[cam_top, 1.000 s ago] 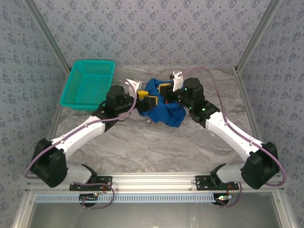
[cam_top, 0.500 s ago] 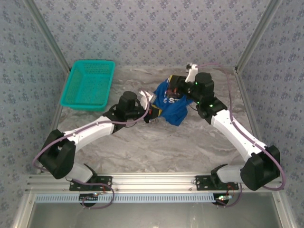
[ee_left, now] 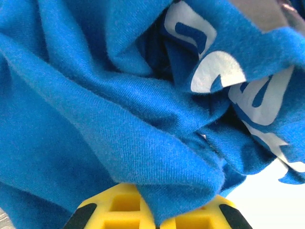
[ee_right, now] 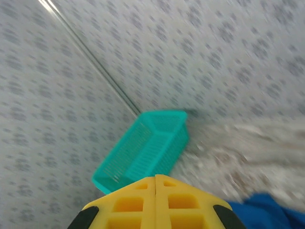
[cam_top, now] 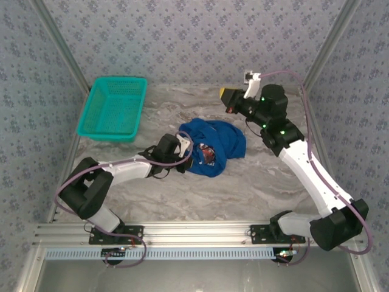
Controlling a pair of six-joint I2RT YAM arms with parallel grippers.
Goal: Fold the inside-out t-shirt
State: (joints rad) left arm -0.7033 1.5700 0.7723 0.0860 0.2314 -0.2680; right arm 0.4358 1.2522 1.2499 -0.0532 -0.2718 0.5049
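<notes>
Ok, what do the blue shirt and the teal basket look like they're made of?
The t-shirt looks like soft, matte, cotton-type cloth: a fine ribbed weave and loose folds show, and the white print on it lies flat. The basket looks like moulded plastic, faintly glossy, with walls of regular open mesh under a solid rim.

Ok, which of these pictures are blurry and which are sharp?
Right wrist view: basket and wallpaper look smeared, as if by motion, while the right tool looks crisp. Left wrist view: t-shirt weave is sharp mid-frame, with a washed-out white patch at lower right. Top view: sharp and evenly lit, only soft shadows on the table.
</notes>
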